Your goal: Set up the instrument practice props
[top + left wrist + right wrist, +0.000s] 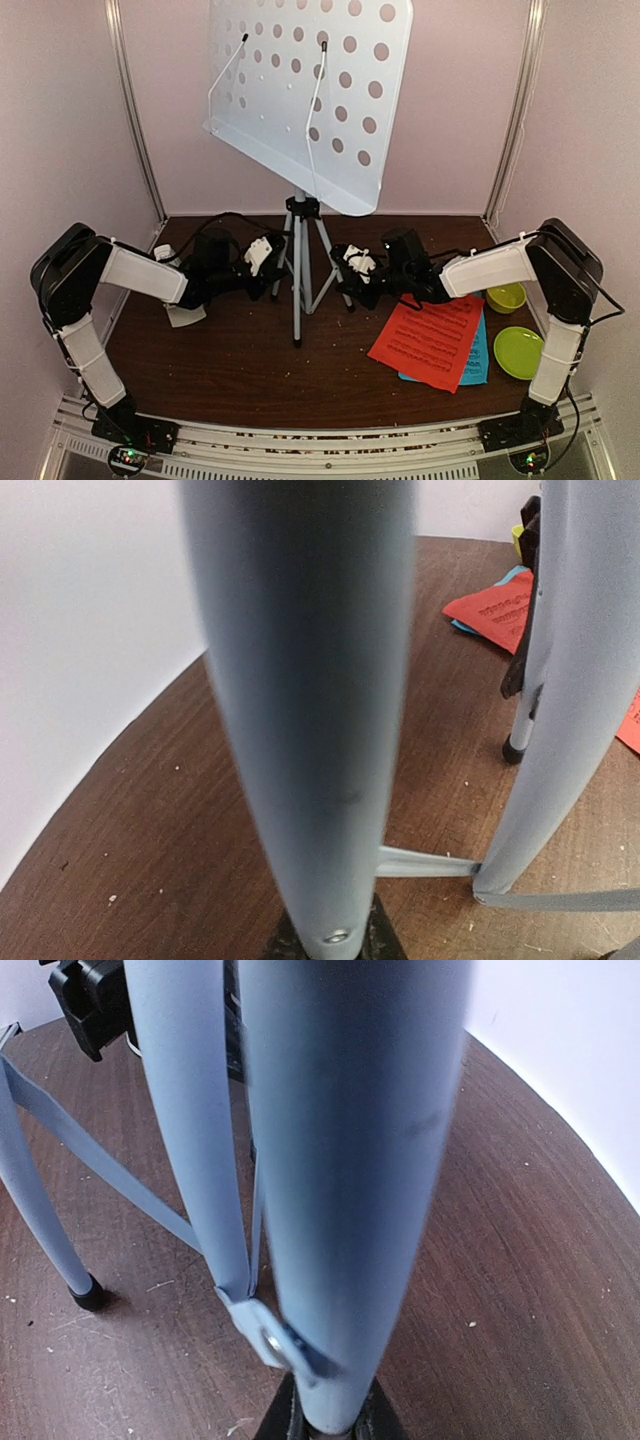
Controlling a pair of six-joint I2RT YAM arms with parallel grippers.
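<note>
The white perforated music-stand desk (300, 90) stands tilted on its silver tripod (297, 290) at the table's middle back. My left gripper (268, 262) is shut on the tripod's left leg (300, 680), which fills the left wrist view between the black jaws (330, 945). My right gripper (352, 268) is shut on the right leg (340, 1160) in the same way (325, 1420). The red sheet-music page (428, 340) lies on the blue page (478, 365) at the right front. A small pale-grey metronome (185, 315) sits partly under my left arm.
A lime-green bowl (506, 297) and a lime-green plate (519, 352) sit at the right edge, beside the pages. Pink walls close in the table on three sides. The tripod's front leg ends near the table's middle (296, 342).
</note>
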